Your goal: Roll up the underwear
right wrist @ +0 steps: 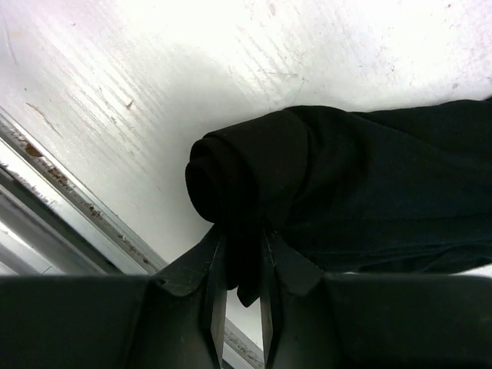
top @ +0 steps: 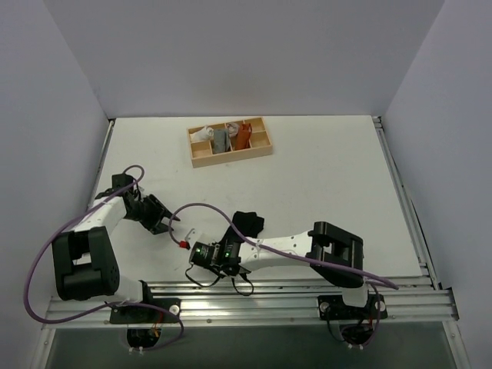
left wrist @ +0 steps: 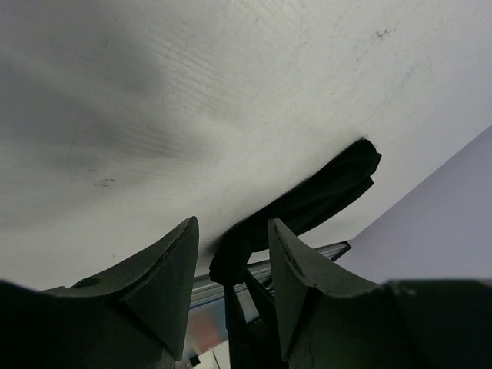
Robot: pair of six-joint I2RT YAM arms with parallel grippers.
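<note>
Starting on the left: the left gripper (left wrist: 232, 231) has its 2 fingers (left wrist: 165, 284) partly open and nothing between them. Its wrist cam looks through the gap at the underwear (left wrist: 323, 192), a long dark bundle lying on the white table (top: 323, 177) farther out, not touching either finger.

Moving right, the underwear (top: 247, 223) sits near the front edge of the table, roughly in the middle, just beside the right arm's wrist. The right gripper (right wrist: 242, 238) has its fingers nearly pressed together, pinching a fold of the black cloth. The end next to the fingers is already wound into a tight roll (right wrist: 231, 177), and the rest trails off flat to the right.

Way at the back there's a wooden tray (top: 231, 159) with 4 small cloth rolls in it: white (top: 204, 134), grey (top: 221, 140), pinkish-brown and orange-brown (top: 242, 137).
</note>
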